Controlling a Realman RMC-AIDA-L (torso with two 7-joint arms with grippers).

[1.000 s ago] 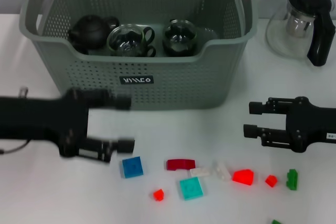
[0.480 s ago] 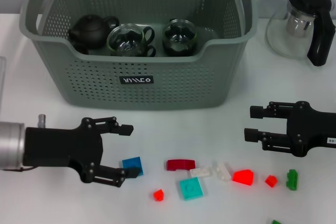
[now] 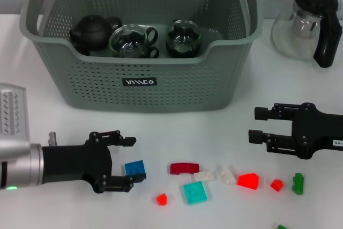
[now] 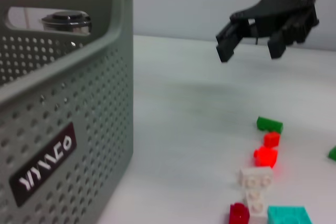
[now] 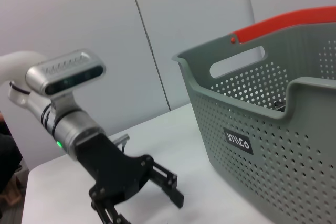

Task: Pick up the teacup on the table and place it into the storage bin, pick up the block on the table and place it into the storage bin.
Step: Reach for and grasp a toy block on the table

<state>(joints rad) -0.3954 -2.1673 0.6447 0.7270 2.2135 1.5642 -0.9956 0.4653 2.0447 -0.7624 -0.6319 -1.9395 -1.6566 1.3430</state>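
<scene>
Beside left gripper (image 3: 130, 163): blue block (image 3: 135, 170)

Grey storage bin (image 4: 63, 129) close; scattered blocks (image 4: 265, 156) on table; right end effector (image 4: 251, 43) beyond, open.

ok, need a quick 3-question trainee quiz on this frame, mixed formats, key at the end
1. True or false: the left gripper is open, with the blue block by its fingertips.
2. Which item stands on the table outside the storage bin? A) black teapot B) glass pitcher with black handle C) glass teacup
3. Fill in: the right gripper hovers open above the table, right of the bin, holding ____.

Key
1. True; the block lies on the table, not yet lifted.
2. B; the pitcher stands to the bin's right, while the black teapot and two glass cups sit inside.
3. nothing
</scene>
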